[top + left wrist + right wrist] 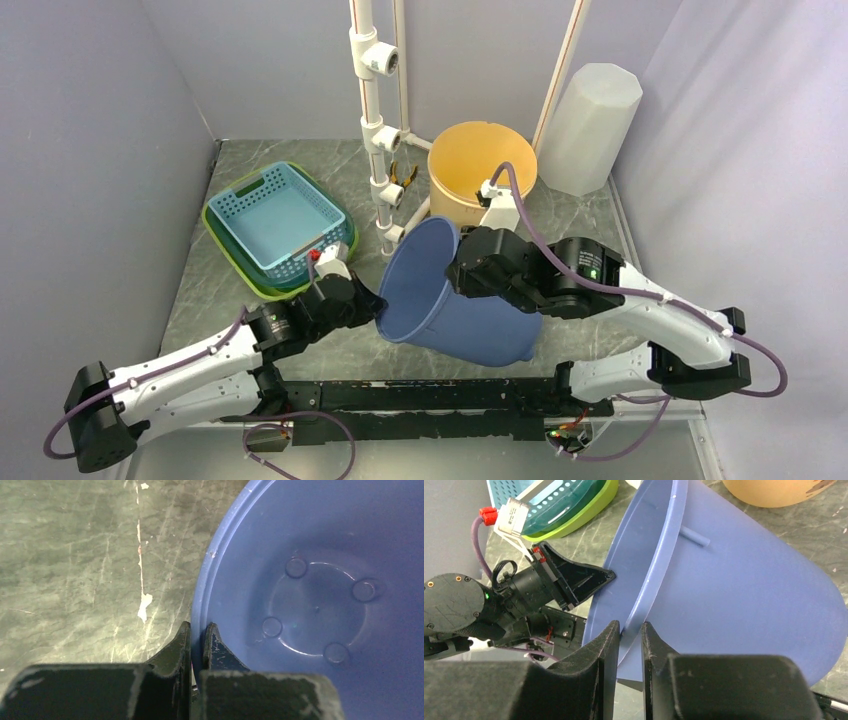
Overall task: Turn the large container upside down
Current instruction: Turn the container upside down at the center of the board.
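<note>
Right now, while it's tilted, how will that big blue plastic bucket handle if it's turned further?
Probably light: the big blue plastic bucket looks empty, and one rim pinch, left claw, holds it tilted, the right claw still part open around the rim. Its thin rim may flex. The smooth round wall looks slippery and apt to roll if released.

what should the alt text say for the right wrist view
The right gripper is part open around the rim of a large blue container tipped onto its side. The left gripper holds the rim further along, with a teal basket nested in a green tray behind it.
</note>
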{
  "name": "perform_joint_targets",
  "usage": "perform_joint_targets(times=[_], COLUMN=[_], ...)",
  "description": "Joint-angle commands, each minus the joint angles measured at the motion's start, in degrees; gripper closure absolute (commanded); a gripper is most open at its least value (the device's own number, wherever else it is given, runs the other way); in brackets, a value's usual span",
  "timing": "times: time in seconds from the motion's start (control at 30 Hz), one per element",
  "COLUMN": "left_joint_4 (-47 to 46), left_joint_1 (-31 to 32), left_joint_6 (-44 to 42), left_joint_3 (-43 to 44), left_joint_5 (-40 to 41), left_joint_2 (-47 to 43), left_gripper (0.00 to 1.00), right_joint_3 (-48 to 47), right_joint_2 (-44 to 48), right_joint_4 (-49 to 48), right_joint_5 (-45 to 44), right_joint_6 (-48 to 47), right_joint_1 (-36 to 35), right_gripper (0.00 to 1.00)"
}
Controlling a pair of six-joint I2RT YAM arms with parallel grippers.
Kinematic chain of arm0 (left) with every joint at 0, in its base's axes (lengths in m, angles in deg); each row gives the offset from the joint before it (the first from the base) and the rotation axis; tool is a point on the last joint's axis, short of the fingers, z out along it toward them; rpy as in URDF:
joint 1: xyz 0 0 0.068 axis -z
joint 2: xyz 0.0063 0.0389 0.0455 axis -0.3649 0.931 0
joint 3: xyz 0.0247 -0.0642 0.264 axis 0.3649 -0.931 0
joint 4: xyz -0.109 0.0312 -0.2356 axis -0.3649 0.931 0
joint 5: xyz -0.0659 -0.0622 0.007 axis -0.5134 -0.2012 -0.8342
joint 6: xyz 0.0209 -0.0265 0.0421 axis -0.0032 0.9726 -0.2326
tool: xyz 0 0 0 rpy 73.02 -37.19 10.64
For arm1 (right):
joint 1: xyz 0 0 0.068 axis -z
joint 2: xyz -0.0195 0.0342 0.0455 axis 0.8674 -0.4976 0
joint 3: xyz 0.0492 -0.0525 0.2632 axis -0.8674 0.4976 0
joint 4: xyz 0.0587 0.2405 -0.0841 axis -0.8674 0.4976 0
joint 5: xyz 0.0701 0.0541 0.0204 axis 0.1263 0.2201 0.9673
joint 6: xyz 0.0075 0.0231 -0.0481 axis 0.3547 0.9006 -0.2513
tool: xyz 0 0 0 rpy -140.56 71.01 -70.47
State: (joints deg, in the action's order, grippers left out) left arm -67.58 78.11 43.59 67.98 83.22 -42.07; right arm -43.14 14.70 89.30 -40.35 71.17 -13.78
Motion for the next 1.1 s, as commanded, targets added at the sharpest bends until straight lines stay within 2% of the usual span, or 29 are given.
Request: perform_joint_targets(times=[0.0,0.07,0.17,0.5,0.67,1.07], left_joint_4=[-4.5,-5.8,-8.5,-27.8,-37.4,-41.3], left_joint_1=[0.6,0.7,0.9,3.2,4.1,7.1], left_joint_6=[-3.8,-3.8,-3.6,0.3,2.3,0.7], left_joint_3=[-2.7,-3.8,-6.0,-16.0,-20.6,-19.4], left_joint_5=[-4.7,-5.3,-5.5,-1.3,0.7,2.7], left_joint_2=[0.7,0.5,0.1,2.6,4.9,10.7], left_gripper=[0.97,0.97,0.97,0.97,0.97,0.97], right_joint_3=[-0.6,-0.1,0.2,-3.3,-4.9,-6.2], right_joint_2=[-1.5,-1.7,-2.4,-10.1,-13.2,-17.2], right_joint_4=[3.5,3.8,4.1,7.8,6.4,5.5], right_joint_5=[-3.3,-4.1,-5.7,-13.6,-13.8,-15.0], right_joint_6=[1.6,2.6,4.5,10.7,7.9,7.3], right_joint_1=[-0.6,-0.6,-0.7,-2.4,-2.6,-2.7], right_gripper=[0.8,0.74,0.7,0.7,0.7,0.75])
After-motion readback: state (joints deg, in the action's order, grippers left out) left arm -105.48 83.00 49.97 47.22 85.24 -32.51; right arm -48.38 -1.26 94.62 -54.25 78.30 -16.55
